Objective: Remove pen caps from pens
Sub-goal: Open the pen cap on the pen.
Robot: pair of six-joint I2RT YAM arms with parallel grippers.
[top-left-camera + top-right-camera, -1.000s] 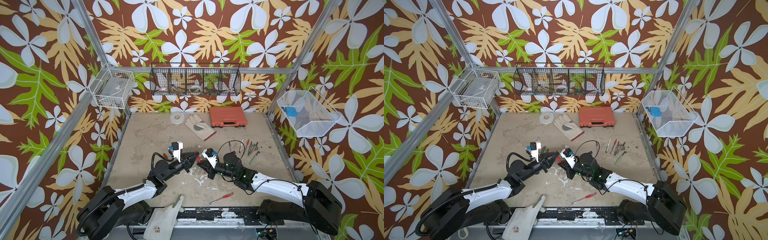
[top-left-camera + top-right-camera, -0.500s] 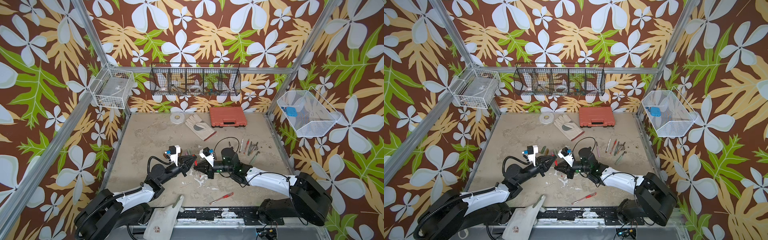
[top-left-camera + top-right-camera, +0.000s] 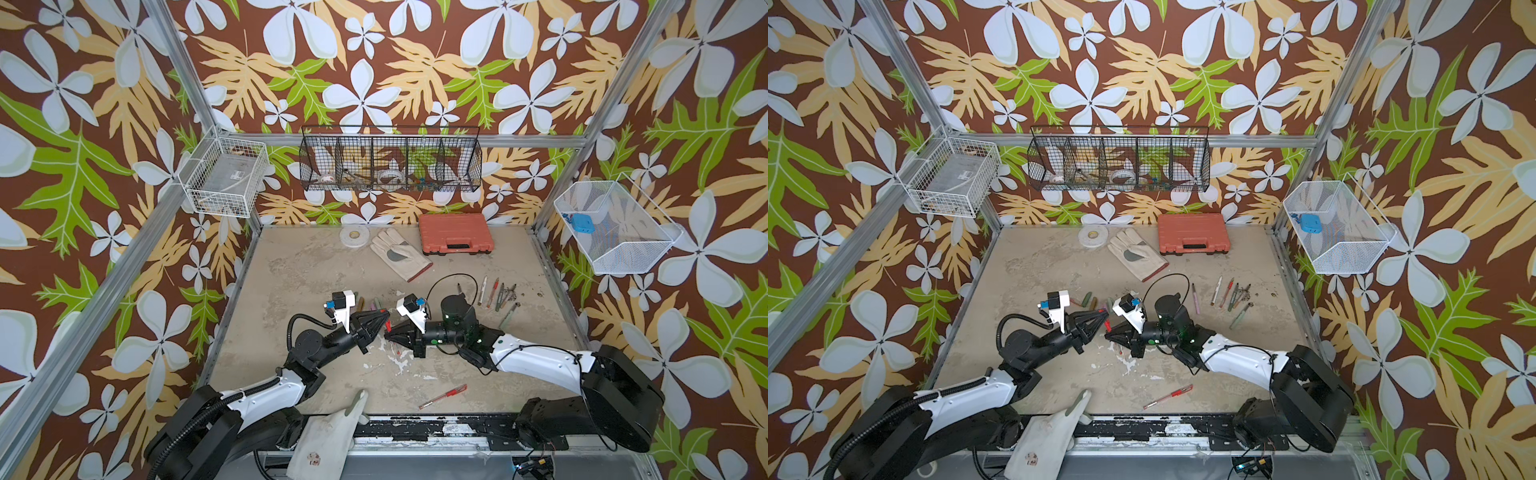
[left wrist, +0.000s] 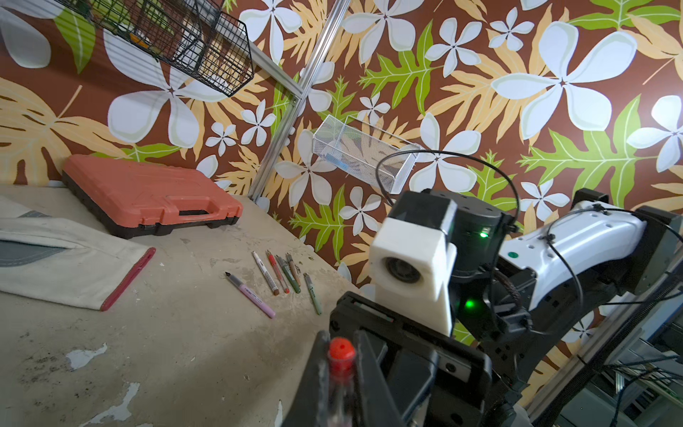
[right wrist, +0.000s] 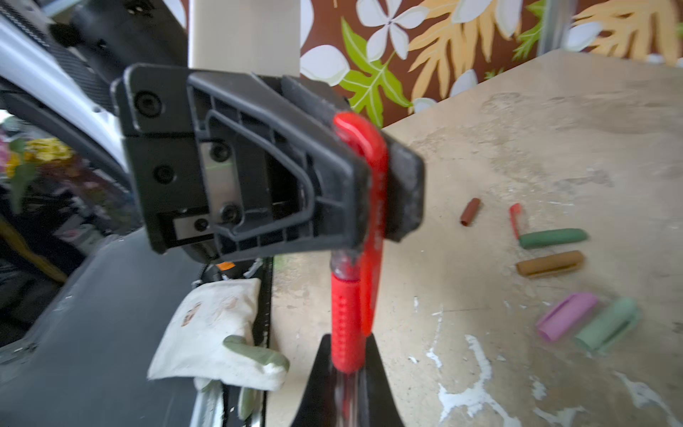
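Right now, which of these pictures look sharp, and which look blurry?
Both top views: sharp, evenly lit, no glare. Right wrist view: red pen fairly crisp, loose caps behind blurred. Left wrist view: laid-out pens sharp, left gripper's fingers up close soft.

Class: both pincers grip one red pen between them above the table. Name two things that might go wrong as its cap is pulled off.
1. The left pincer clamps the red cap and the right pincer grips the red pen at its rubber sleeve. A slip at either could drop the pen onto the table.
2. The pincers are nose to nose. A sudden release may jerk them apart.
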